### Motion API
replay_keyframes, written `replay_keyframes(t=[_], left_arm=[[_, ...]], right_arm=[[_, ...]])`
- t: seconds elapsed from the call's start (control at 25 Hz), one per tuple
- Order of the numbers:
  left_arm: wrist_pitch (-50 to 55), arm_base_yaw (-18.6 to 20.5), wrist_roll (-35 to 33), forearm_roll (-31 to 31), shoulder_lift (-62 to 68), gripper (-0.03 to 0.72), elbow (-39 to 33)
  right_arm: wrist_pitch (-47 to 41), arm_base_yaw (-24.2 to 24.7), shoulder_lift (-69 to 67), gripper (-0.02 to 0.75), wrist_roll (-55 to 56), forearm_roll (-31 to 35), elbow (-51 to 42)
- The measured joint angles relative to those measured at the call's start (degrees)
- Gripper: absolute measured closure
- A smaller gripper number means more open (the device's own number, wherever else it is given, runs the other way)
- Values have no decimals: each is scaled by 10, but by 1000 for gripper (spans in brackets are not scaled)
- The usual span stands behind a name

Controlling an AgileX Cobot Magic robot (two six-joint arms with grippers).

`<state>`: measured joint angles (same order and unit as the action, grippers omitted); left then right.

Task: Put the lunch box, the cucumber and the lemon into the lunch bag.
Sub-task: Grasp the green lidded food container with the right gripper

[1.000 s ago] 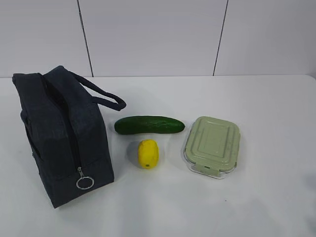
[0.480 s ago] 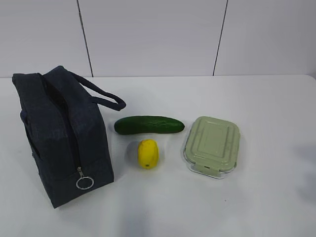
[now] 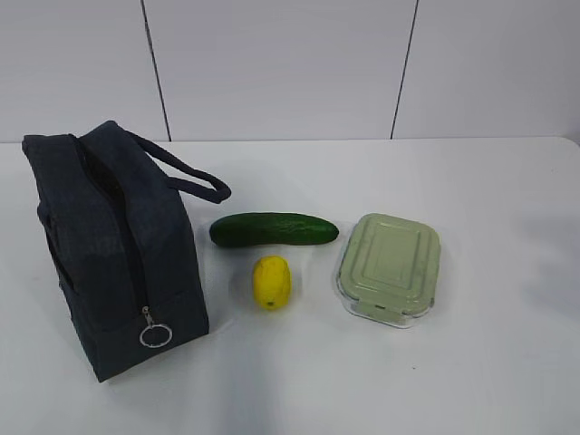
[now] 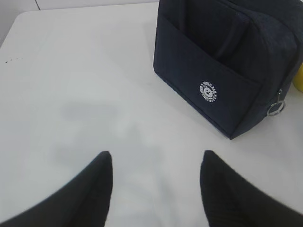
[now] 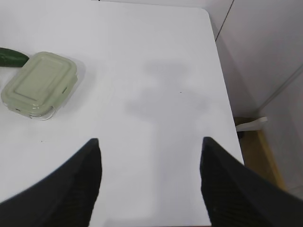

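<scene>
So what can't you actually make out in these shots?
- Lunch bag interior: exterior view, its own fabric covers it.
- Lemon: left wrist view, cut off by the right edge.
- Cucumber: right wrist view, cut off by the left edge.
- Bag's round logo: lettering too small to read.

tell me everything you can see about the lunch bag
The lunch bag is a boxy dark navy fabric bag standing upright on the white table, at the left of the exterior view. A zipper runs along its top and down the near end, open there, ending in a silver ring pull. One padded loop handle droops toward the cucumber without touching it. The left wrist view shows a flat side pocket bearing a small round white logo. Neither gripper touches it.
</scene>
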<state>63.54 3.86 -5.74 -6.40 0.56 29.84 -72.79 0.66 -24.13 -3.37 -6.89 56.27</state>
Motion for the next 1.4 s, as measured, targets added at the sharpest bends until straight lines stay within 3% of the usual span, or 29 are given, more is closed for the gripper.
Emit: replay_keyframes(t=[1.4], left_arm=[[0, 0, 0, 0, 0, 256, 0]], right_arm=[[-1, 0, -69, 241, 8, 33, 11]])
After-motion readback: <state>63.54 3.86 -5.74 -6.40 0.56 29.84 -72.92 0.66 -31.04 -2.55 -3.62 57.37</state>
